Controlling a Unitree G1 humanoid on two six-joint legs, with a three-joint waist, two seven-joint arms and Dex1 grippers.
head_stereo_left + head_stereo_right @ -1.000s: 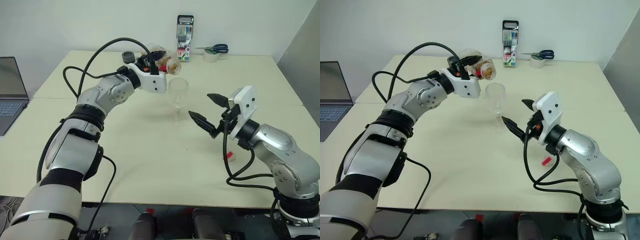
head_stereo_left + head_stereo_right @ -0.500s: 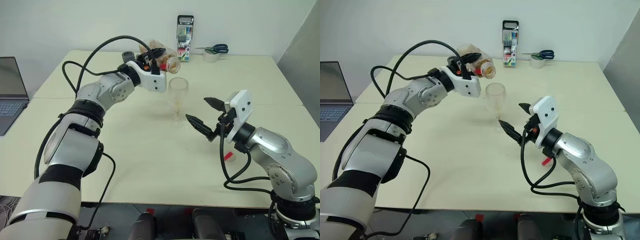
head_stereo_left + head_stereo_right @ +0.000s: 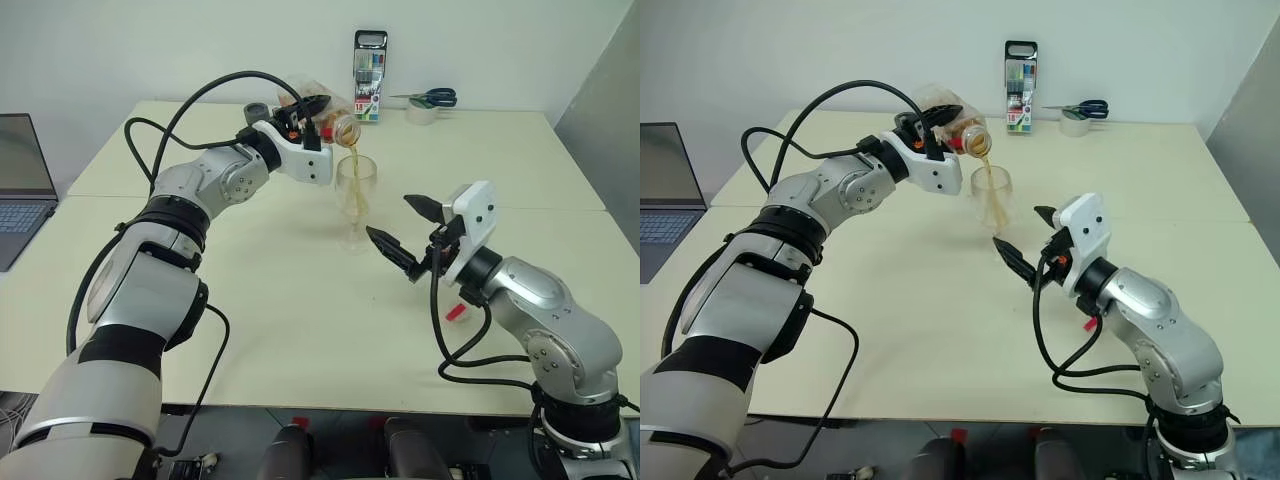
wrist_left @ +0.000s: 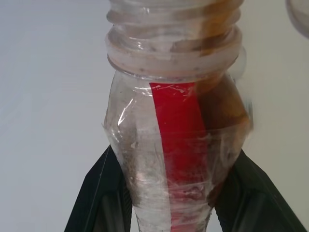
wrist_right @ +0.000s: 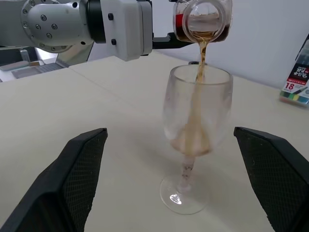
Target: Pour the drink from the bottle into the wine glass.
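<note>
My left gripper (image 3: 308,108) is shut on the clear bottle (image 3: 331,122), which lies tipped with its open mouth over the wine glass (image 3: 355,195). A thin amber stream of the drink (image 5: 199,58) falls from the mouth into the bowl, and a little liquid gathers at the bowl's bottom (image 5: 192,142). The bottle's red label strip (image 4: 177,140) shows between the black fingers (image 4: 99,193). The glass stands upright on the table. To the right of the glass, my right gripper (image 3: 405,235) is open with nothing between its fingers.
At the table's far edge stand a marker pack (image 3: 369,62), a tape roll (image 3: 421,113) and scissors (image 3: 432,97). A laptop (image 3: 22,185) sits at the left. A small red object (image 3: 454,312) lies on the table under my right arm.
The bottle has tipped further and the drink now streams into the glass, which held none a second ago. My right gripper has edged closer to the glass.
</note>
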